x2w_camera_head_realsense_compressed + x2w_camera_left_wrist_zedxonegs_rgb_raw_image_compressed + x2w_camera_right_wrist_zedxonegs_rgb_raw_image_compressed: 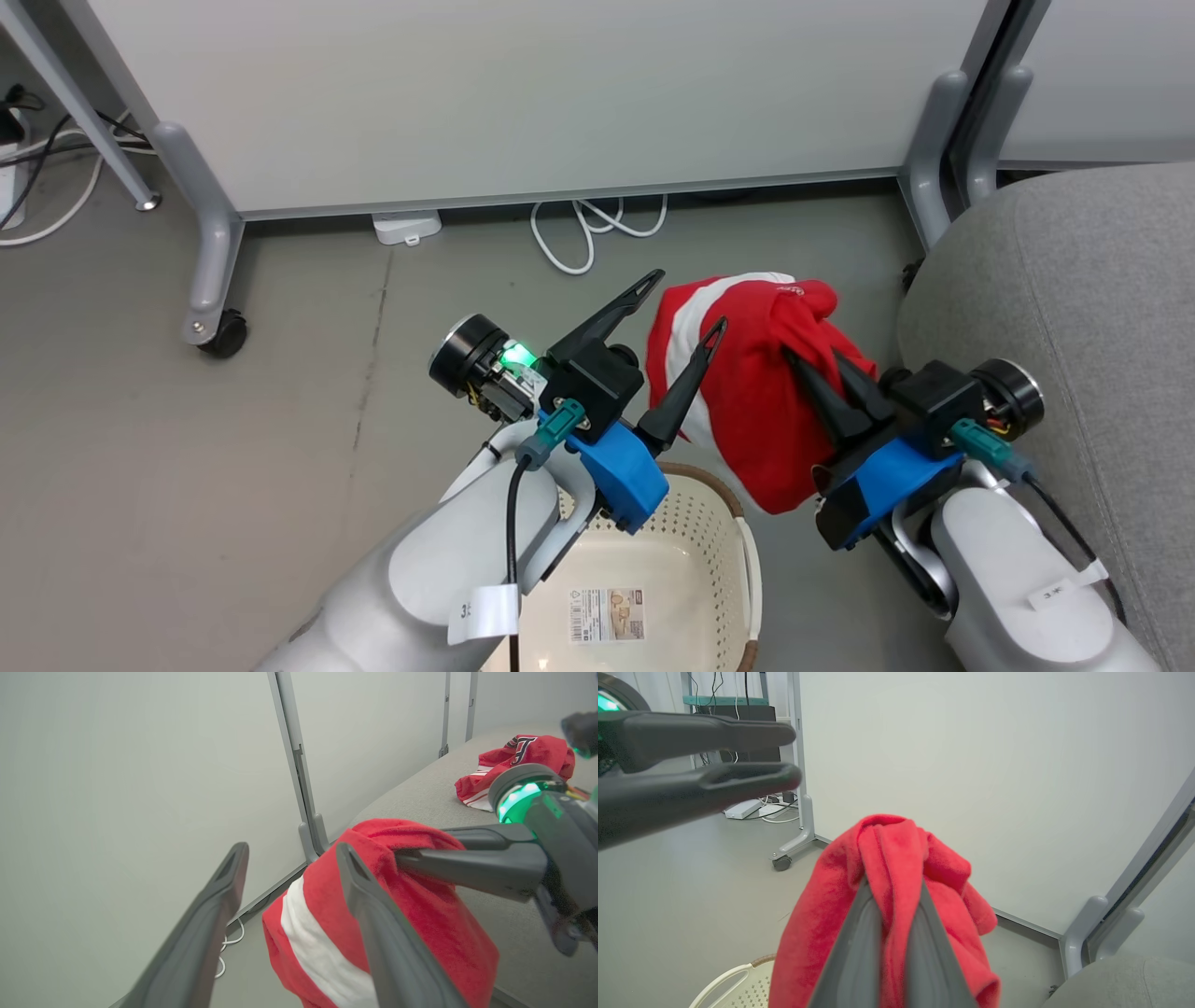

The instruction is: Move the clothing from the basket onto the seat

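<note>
The right gripper point(812, 357) pinches the red, white-striped garment point(747, 420), which hangs above the floor point(373, 467) between the basket point(714, 523) at near left and the grey seat point(1074, 280) at right. The left gripper point(686, 301) stands wide open just beside it, empty. Held by one bunched fold, the garment could slip out on the swing and land short of the seat. The left wrist view adds a second red garment point(518, 758) lying on the seat.

head looks down; wrists close, share red garment point(444, 933)

We see a grey floor point(280, 420), 2 white partition panels point(523, 93) on grey legs, a black caster point(225, 333) and a looped white cable point(590, 233).
</note>
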Controlling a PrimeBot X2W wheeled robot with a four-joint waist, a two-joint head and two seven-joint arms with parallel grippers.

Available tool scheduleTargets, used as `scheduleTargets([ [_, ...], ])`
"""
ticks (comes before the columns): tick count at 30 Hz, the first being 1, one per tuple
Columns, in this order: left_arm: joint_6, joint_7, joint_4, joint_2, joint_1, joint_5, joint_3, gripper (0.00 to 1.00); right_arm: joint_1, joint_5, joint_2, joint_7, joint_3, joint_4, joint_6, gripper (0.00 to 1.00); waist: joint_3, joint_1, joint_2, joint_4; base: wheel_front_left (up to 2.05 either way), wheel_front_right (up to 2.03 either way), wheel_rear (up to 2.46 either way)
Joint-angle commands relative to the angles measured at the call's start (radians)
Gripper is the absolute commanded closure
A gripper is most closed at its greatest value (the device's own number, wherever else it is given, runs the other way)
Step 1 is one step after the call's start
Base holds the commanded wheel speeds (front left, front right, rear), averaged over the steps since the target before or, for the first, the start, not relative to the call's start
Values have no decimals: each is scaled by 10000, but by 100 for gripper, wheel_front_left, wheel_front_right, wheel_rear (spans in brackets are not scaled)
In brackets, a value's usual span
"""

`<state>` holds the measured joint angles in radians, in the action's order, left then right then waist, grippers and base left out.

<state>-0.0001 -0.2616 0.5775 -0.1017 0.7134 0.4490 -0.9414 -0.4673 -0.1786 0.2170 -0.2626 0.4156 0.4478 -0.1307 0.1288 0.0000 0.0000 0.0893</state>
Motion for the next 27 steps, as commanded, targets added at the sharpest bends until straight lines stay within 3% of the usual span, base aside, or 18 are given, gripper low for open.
scheduleTargets([
  [1,20,-48,-41,-50,85,-43,66,0,-11,-45,44,-34,-147,-58,-1,100,86,0,0,-80,0,0,0],
  [10,-54,-49,-182,5,56,-194,74,0,253,73,98,-34,-905,-295,-1,100,505,0,0,-567,0,0,0],
  [27,-263,-49,-353,130,-57,-706,-42,0,916,270,39,-35,-2767,-1085,-1,100,1234,0,0,-2265,0,0,0],
])
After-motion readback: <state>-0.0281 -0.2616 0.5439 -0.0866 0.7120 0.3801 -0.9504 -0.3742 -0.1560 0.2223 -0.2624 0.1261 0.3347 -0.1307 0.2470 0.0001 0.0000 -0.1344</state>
